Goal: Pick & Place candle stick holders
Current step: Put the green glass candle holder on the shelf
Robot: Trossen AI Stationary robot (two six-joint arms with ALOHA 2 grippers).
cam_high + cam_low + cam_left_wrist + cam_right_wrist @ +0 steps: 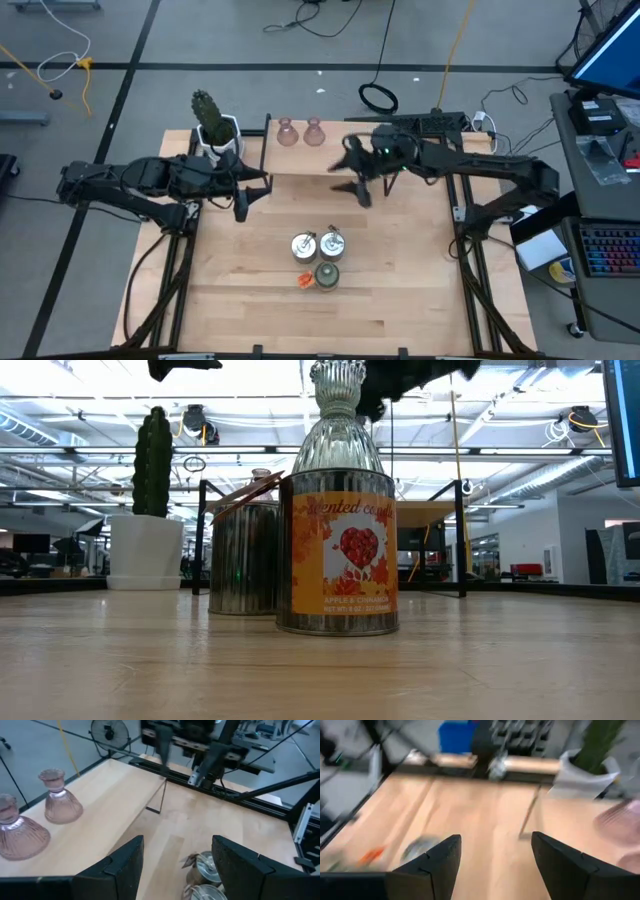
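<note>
Two pinkish glass candle stick holders stand on their wide bases near the far edge, and both show in the left wrist view. A cluster of silvery tin holders, an olive-green one and an orange piece sits mid-table; the nearest tin bears an orange label. My left gripper hovers open, left of centre, above the table. My right gripper hovers open near the far middle, right of the pink holders. Neither has anything between its fingers.
A white pot with a green cactus stands at the far left. A thin black rod stand rises beside the pink holders. Bare wood lies right of the tin cluster and toward the near edge.
</note>
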